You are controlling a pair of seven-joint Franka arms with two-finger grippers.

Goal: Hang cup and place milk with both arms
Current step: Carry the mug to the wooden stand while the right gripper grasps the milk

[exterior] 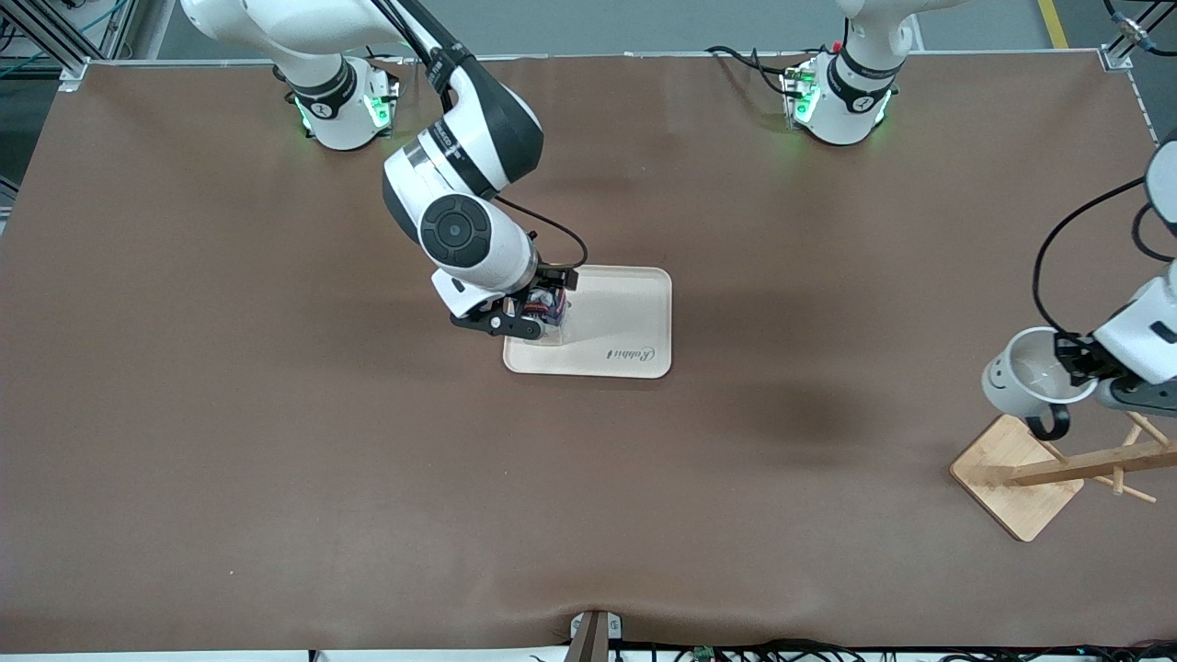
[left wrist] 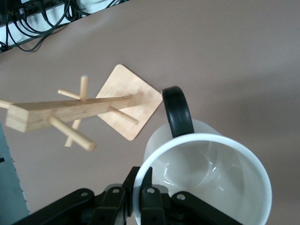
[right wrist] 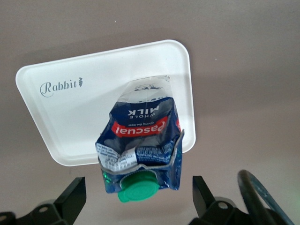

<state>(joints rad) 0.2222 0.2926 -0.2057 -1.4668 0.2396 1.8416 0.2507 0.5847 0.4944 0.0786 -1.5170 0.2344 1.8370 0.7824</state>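
We count one wooden mug rack (exterior: pixel 1030 473), one cup (exterior: pixel 1022 377), one milk (exterior: pixel 549 308), one white tray (exterior: pixel 616 340) and two arms on the brown tabletop (exterior: pixel 276 441).

Nearest the front camera, at the left arm's end of the tabletop, stands the wooden mug rack: a square base carrying a post with several pegs, seen again in the left wrist view (left wrist: pixel 75 112).

Beside the rack hangs the left gripper (exterior: pixel 1071 363). Its fingers (left wrist: pixel 150 201) are pinched together on the rim of the cup, one inside the wall and one outside. The cup is in the air and tilted, its mouth turned toward the front camera; the black loop handle (left wrist: pixel 178 112) points toward the rack, close to the pegs yet not on one. The cup is white, and in the left wrist view (left wrist: pixel 211 178) we see into it.

Farther from the front camera, near the middle of the tabletop, lies the white tray, marked "Rabbit". The milk, a crumpled dark blue carton with a green cap (right wrist: pixel 138 187), stands on the tray at its edge toward the right arm's end.

The right gripper (exterior: pixel 529 317) is around the carton. Its fingers (right wrist: pixel 70 199) stand wide apart, one on each side of the milk (right wrist: pixel 140 140), with a gap showing at either flank.
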